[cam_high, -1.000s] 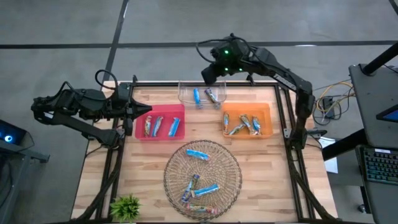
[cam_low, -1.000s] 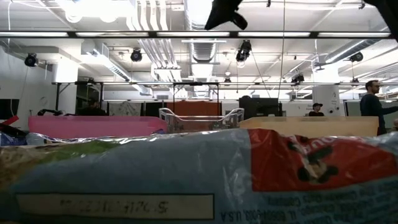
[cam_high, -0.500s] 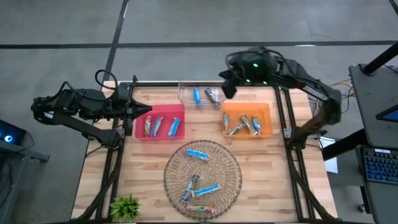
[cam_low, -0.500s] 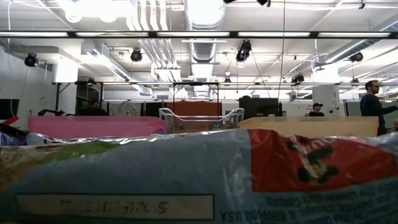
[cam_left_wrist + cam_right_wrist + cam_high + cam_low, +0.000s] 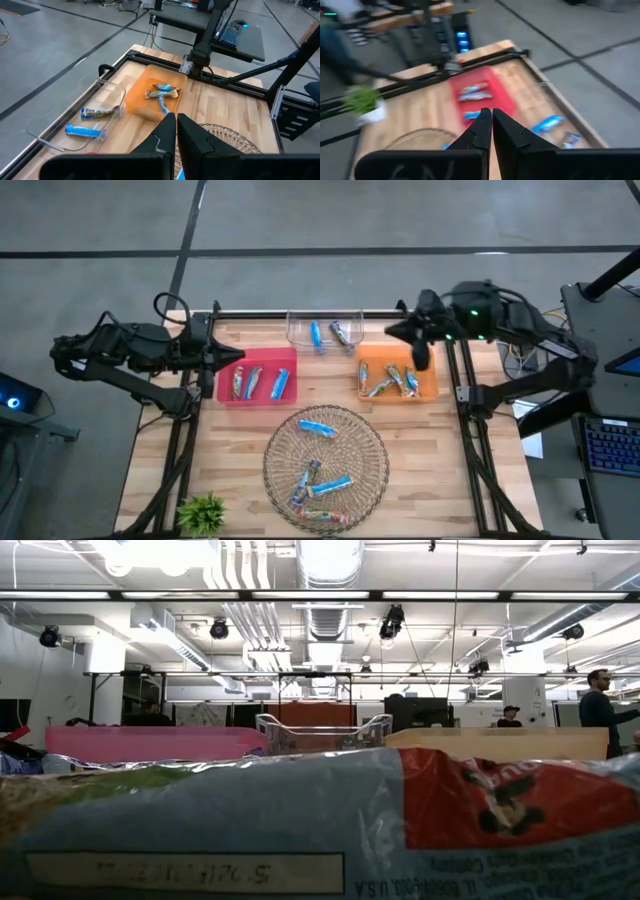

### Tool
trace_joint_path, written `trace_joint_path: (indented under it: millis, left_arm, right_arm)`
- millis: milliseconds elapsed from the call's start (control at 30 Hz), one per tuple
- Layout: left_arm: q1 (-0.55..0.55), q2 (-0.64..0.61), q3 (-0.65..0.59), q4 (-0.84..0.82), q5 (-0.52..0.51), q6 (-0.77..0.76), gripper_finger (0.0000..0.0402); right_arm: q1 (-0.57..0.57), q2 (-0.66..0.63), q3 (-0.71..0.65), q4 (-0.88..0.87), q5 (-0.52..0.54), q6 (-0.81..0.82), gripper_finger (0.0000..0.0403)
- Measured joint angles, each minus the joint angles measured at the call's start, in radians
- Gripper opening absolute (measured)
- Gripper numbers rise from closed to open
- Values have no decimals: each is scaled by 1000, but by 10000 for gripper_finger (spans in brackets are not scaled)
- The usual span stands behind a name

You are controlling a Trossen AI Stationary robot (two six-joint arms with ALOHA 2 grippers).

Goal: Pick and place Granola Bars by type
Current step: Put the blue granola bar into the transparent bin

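Granola bars in blue, silver and tan wrappers lie in a round wire basket at the table's near middle. Three more lie in a red tray, two in a clear tray, and several in an orange tray. One bar's wrapper fills the lower half of the low view. My left gripper hovers shut at the red tray's left edge and holds nothing. My right gripper hangs shut above the orange tray's far right part, also holding nothing.
A small green plant stands at the near left corner. A black frame rail runs along the table's far edge, with more rails down both sides. Bare wood lies between the trays and the basket. People stand far off in the room.
My right arm has swung from above the clear tray at the far edge toward the table's right. It now hangs over the orange tray with its fingers still shut. It has also left the top of the low view. The bars and trays have not moved.
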Motion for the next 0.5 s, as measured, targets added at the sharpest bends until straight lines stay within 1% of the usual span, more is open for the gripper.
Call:
trace_joint_path:
  millis: [133,300,500]
  left_arm:
    - [0,22,0,4,0,1,0]
    - [0,71,0,29,0,33,0]
    - [0,142,10,155,19,87,0]
  right_arm:
    - [40,-70,-36,1,-77,0,8]
    - [98,-120,-54,1,-80,-12,8]
    - [129,-147,-72,1,-80,-13,8]
